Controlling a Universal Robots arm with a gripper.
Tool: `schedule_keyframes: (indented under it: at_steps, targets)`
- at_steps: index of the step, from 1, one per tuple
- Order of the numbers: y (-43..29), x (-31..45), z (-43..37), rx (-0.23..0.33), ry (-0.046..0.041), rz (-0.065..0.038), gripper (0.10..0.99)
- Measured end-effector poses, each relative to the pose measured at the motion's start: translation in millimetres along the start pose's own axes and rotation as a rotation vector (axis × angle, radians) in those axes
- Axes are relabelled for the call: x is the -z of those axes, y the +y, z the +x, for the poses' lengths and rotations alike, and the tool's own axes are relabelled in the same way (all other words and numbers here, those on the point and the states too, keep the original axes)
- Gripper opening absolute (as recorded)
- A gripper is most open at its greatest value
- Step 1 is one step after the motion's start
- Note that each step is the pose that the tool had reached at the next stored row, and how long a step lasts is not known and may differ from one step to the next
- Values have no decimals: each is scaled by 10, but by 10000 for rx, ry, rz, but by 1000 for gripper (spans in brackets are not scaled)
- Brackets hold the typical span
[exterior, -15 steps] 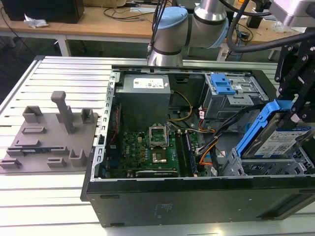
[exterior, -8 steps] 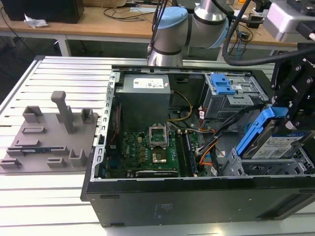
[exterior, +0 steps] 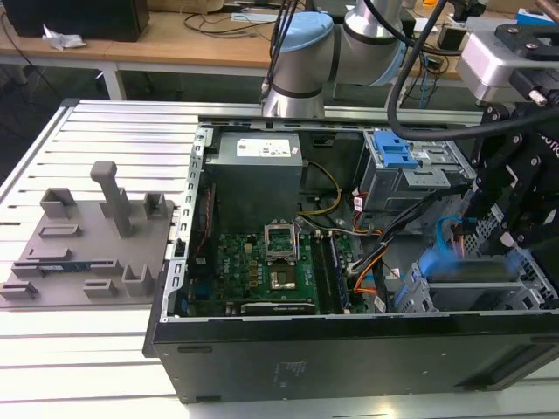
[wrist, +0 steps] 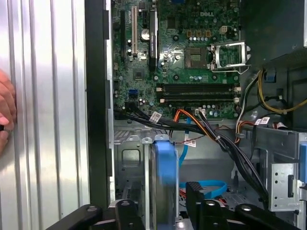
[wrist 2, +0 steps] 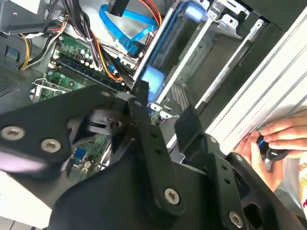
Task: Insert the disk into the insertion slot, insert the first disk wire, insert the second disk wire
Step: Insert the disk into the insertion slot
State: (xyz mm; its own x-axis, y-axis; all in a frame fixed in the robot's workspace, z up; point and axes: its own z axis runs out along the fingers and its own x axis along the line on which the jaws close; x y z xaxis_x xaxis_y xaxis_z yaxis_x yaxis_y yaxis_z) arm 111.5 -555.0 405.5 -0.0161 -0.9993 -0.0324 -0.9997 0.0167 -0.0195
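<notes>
The disk (wrist: 163,177), a silver drive in a bright blue carrier, stands on edge in the mouth of the insertion slot (wrist: 128,158), the low grey perforated cage at the case's front corner. In both wrist views my gripper (wrist: 162,208) has a black finger on each side of the disk's near end (wrist 2: 163,57) and is part open. From outside, the gripper (exterior: 493,249) hangs over the disk (exterior: 472,271) and cage (exterior: 534,295). A blue flat wire (wrist: 206,186) loops loose beside the cage, and a bundle of orange and black wires (wrist: 204,125) runs past it.
The open computer case lies on a slotted metal table with its motherboard (exterior: 262,262) exposed. A taller grey cage with a blue latch (exterior: 393,153) sits behind the slot. A grey fixture board (exterior: 87,236) lies at the exterior view's left. A person's hand (wrist 2: 273,141) rests on the table.
</notes>
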Motion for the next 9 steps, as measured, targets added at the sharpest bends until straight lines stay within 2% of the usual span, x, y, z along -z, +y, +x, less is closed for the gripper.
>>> schedule_keyframes:
  at_steps: [9]
  targets:
    - [0, -5, 0, 0, -5, 0, 502]
